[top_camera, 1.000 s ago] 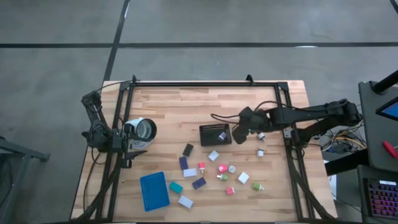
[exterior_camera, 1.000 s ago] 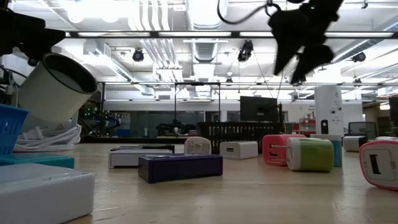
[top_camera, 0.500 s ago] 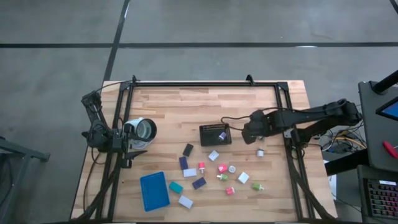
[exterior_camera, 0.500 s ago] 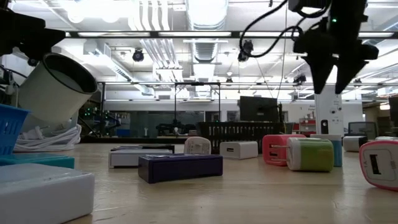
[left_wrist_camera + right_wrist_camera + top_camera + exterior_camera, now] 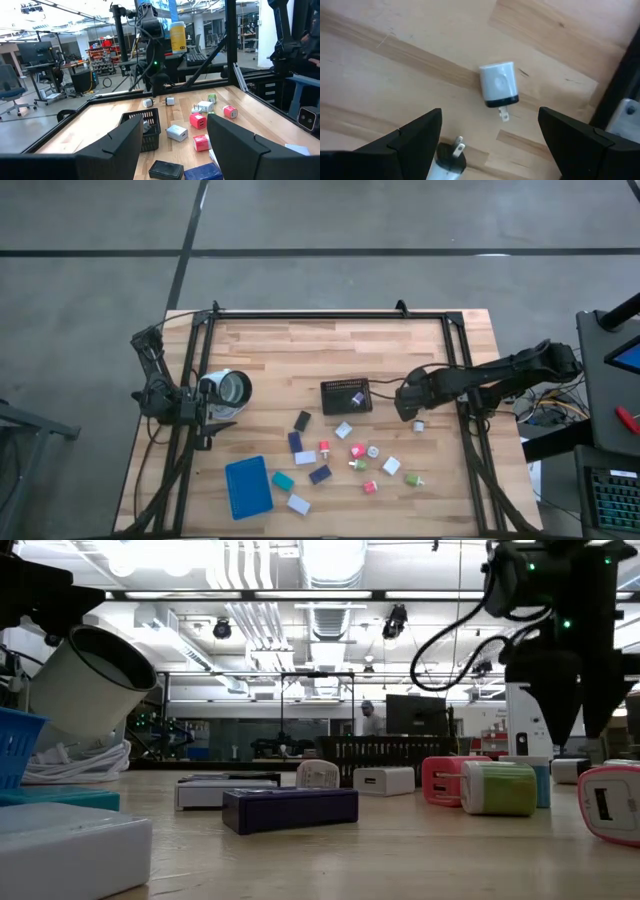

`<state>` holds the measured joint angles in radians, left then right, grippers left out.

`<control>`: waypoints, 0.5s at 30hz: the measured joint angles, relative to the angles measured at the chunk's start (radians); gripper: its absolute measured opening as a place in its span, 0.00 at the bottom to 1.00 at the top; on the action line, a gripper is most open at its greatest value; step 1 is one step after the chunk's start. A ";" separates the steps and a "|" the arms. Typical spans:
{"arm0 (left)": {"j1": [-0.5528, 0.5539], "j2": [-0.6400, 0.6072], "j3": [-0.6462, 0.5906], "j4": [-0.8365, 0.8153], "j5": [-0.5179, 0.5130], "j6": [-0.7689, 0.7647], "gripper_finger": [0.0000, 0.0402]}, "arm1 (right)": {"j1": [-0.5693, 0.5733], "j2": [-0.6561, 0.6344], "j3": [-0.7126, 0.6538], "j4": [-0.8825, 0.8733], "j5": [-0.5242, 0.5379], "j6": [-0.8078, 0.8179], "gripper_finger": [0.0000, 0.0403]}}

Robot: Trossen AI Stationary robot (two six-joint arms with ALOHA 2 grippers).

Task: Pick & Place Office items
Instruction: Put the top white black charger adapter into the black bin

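Note:
The office items lie scattered on the near half of the wooden table: small chargers, pink [image 5: 357, 450], green [image 5: 413, 479] and white [image 5: 391, 465], and flat blocks, navy [image 5: 295, 442], teal [image 5: 283, 480] and black [image 5: 302, 420]. My right gripper [image 5: 490, 145] is open and points down just above the table near its right edge [image 5: 409, 404]. A white charger with a black band [image 5: 498, 86] lies flat beyond its fingers. A second white one [image 5: 445, 161] lies beside one finger. My left gripper [image 5: 172, 145] is open and waits at the table's left edge.
A black mesh basket [image 5: 346, 396] with a lilac piece inside stands left of my right gripper. A blue tray [image 5: 248, 486] lies near the front left. A white cup-like cylinder [image 5: 229, 388] sits by the left arm. The black frame rail [image 5: 462, 390] runs close on the right.
My right gripper has moved from beside the basket toward the table's right edge and come down close to the tabletop, over the two white chargers. Nothing on the table has shifted.

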<state>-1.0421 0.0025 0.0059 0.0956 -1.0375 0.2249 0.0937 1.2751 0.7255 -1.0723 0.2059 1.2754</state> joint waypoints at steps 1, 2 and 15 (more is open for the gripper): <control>0.000 0.000 0.000 0.000 0.000 0.000 0.56 | 0.000 -0.005 -0.013 0.018 0.000 -0.006 0.82; 0.000 0.000 0.000 0.000 0.000 0.000 0.56 | 0.000 -0.010 -0.025 0.031 0.001 -0.014 0.82; 0.000 0.000 0.000 0.000 0.000 0.000 0.56 | -0.003 -0.096 -0.211 0.257 0.062 -0.032 0.82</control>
<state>-1.0424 0.0025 0.0055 0.0956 -1.0376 0.2249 0.0902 1.1796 0.5148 -0.8150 0.2682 1.2430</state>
